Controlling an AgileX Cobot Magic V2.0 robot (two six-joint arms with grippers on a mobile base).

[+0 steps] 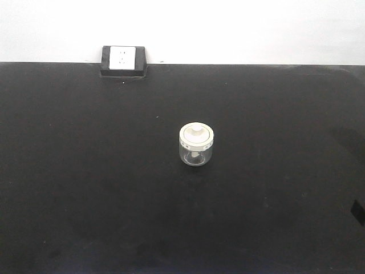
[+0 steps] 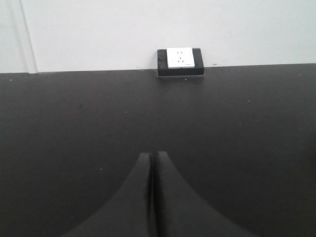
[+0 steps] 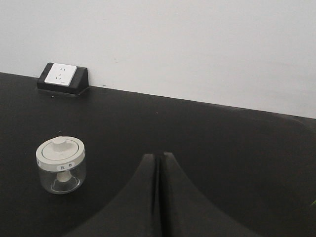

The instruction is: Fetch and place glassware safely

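Glass jar (image 1: 197,145): squat, clear, cylindrical, upright near the middle of the matte black counter (image 1: 85,188). Its cream-white round lid (image 1: 197,134) carries a central knob. A white socket plate in a black wedge housing (image 1: 123,60) sits at the counter's far edge. Left end effector (image 2: 153,163) and right end effector (image 3: 159,163): black curved fingers pressed together, empty, clear of the jar.

Flat matte-black tabletop (image 1: 85,188), runs back to a white wall. On it, approx mid-surface: small squat clear glass jar w/ round cream-white knobbed lid (image 1: 197,144), upright. At the back edge vs the wall: black wedge-shaped box w/ white socket face (image 1: 123,61).
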